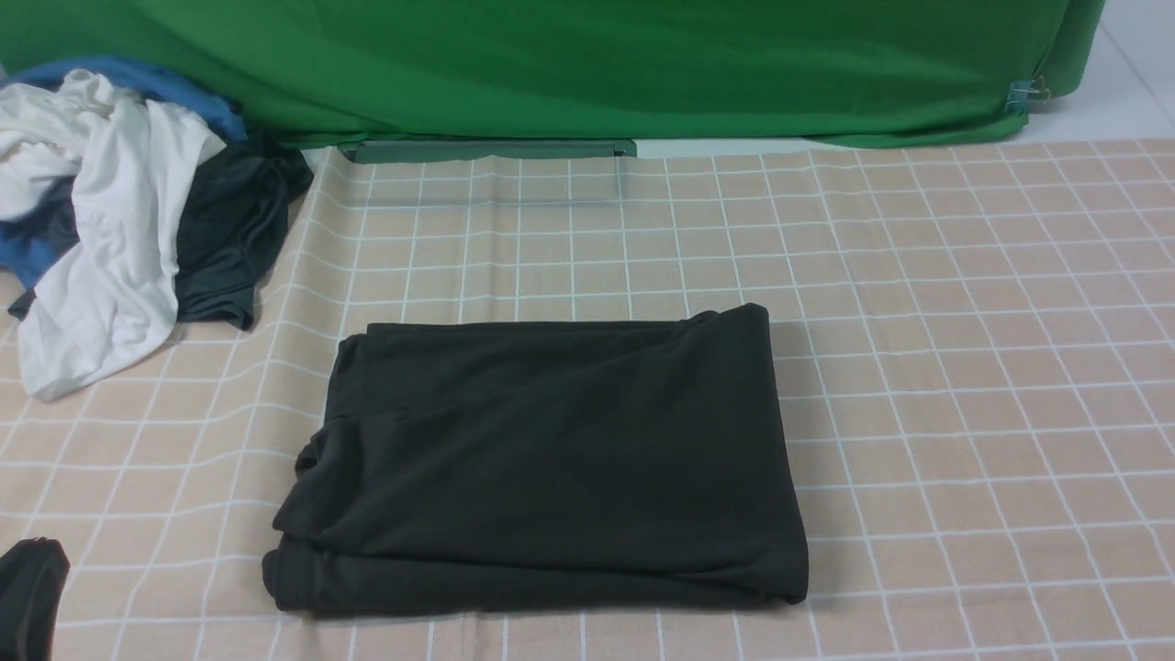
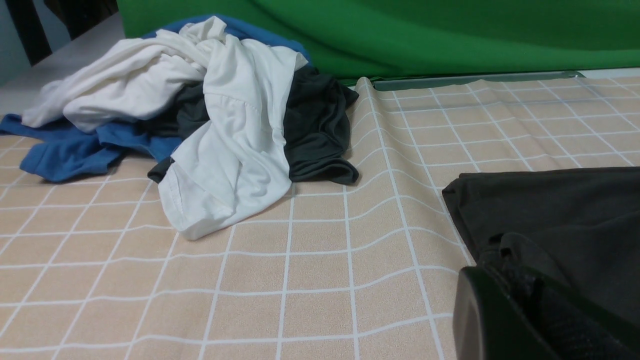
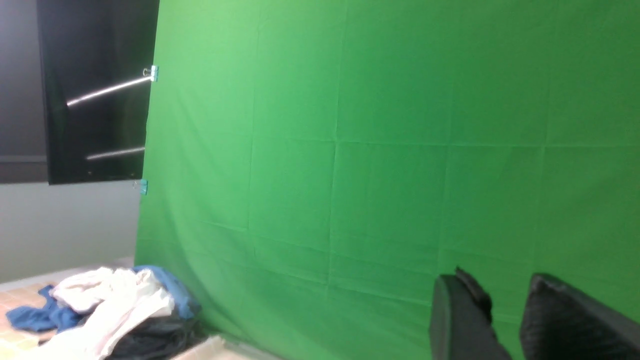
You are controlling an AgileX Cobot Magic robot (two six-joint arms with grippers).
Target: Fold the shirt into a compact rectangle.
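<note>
The black shirt (image 1: 551, 450) lies folded into a rough rectangle on the checked cloth, in the middle near the front edge. Its left edge shows stacked layers and a small bulge. In the left wrist view the shirt (image 2: 560, 210) lies just past my left gripper (image 2: 500, 275), whose jaws are pressed together with nothing in them. The front view shows that gripper (image 1: 35, 551) at the bottom left corner, well apart from the shirt. My right gripper (image 3: 500, 282) is raised and faces the green backdrop; its fingers stand apart and empty. It does not show in the front view.
A pile of white (image 1: 101, 229), blue (image 1: 37, 248) and dark grey (image 1: 239, 229) clothes lies at the back left. The green backdrop (image 1: 587, 64) hangs along the far edge, held by a clip (image 1: 1026, 92). The beige checked tablecloth (image 1: 964, 367) is rippled near the pile.
</note>
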